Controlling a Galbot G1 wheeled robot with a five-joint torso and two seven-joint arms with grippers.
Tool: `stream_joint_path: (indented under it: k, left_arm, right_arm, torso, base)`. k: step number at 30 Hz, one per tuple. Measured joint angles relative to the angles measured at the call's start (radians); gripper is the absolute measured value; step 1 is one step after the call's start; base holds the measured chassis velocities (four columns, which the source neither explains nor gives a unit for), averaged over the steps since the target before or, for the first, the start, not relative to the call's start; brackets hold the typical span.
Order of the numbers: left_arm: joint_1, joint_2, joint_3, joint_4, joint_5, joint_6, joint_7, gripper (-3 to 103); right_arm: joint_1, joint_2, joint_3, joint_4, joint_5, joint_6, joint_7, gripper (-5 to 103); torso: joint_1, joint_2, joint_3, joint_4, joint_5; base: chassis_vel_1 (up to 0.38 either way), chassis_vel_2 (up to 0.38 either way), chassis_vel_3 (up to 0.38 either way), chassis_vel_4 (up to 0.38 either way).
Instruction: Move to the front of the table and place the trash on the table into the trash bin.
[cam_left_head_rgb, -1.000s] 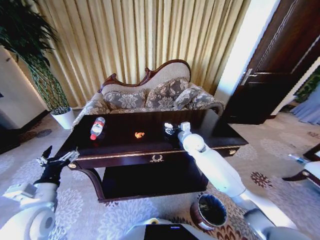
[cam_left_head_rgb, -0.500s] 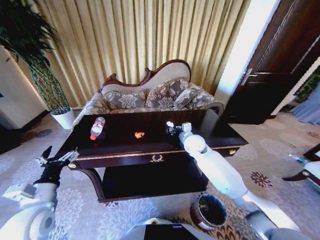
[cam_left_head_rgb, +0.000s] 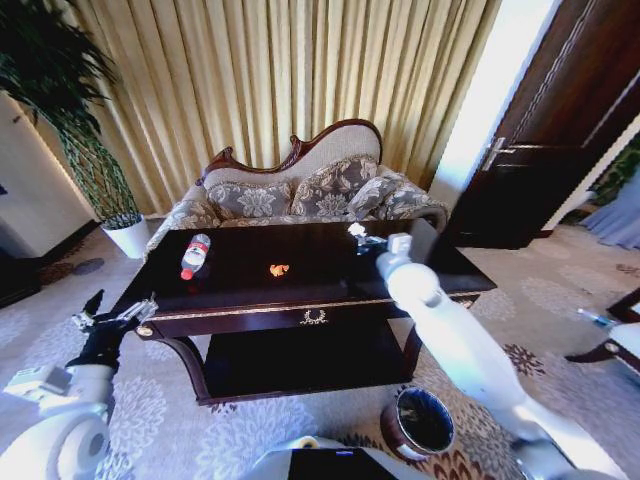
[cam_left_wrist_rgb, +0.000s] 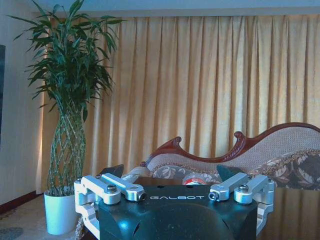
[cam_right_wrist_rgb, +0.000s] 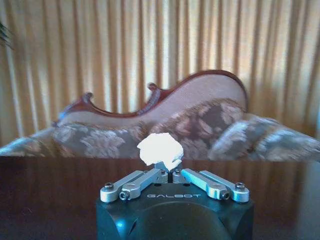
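Observation:
Over the right part of the dark glossy table (cam_left_head_rgb: 300, 292) my right gripper (cam_left_head_rgb: 357, 236) hangs raised, shut on the small white paper wad (cam_right_wrist_rgb: 160, 149). Its fingers (cam_right_wrist_rgb: 150, 176) close together under the wad. A clear bottle with a red cap (cam_left_head_rgb: 195, 255) lies on the table's left part, and a tiny orange scrap (cam_left_head_rgb: 278, 270) lies near the middle. The dark cylindrical trash bin (cam_left_head_rgb: 421, 421) stands on the carpet below the table's front right corner. My left gripper (cam_left_head_rgb: 112, 318) is open, raised beside the table's left end, with the bottle (cam_left_wrist_rgb: 195, 179) far beyond its fingers.
A patterned sofa (cam_left_head_rgb: 300, 190) stands right behind the table, with curtains behind it. A potted plant (cam_left_head_rgb: 125, 235) is at the far left and a dark door (cam_left_head_rgb: 560, 130) at the right. A chair leg (cam_left_head_rgb: 605, 352) reaches in from the right edge.
My right gripper has risen from the tabletop and swung to the right with the white wad in it. The left arm, the bottle and the orange scrap have not moved.

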Motion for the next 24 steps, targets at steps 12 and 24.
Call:
stream_joint_path:
  k: [12, 24]
  left_arm:
    - [-0.006, 0.034, 0.007, 0.012, -0.014, -0.002, 0.004, 100]
    - [-0.012, 0.084, 0.006, 0.033, -0.048, -0.002, 0.009, 100]
  right_arm:
    - [-0.359, -0.003, 0.235, 0.177, -0.136, 0.082, 0.044, 0]
    - [-0.613, 0.070, 0.396, 0.350, -0.211, 0.105, -0.004, 0]
  torso:
    - [0.000, 0.000, 0.000, 0.0002, 0.0001]
    - [0.000, 0.000, 0.000, 0.0005, -0.0004]
  base:
    - [0.000, 0.000, 0.000, 0.000]
    - [0.000, 0.000, 0.000, 0.000]
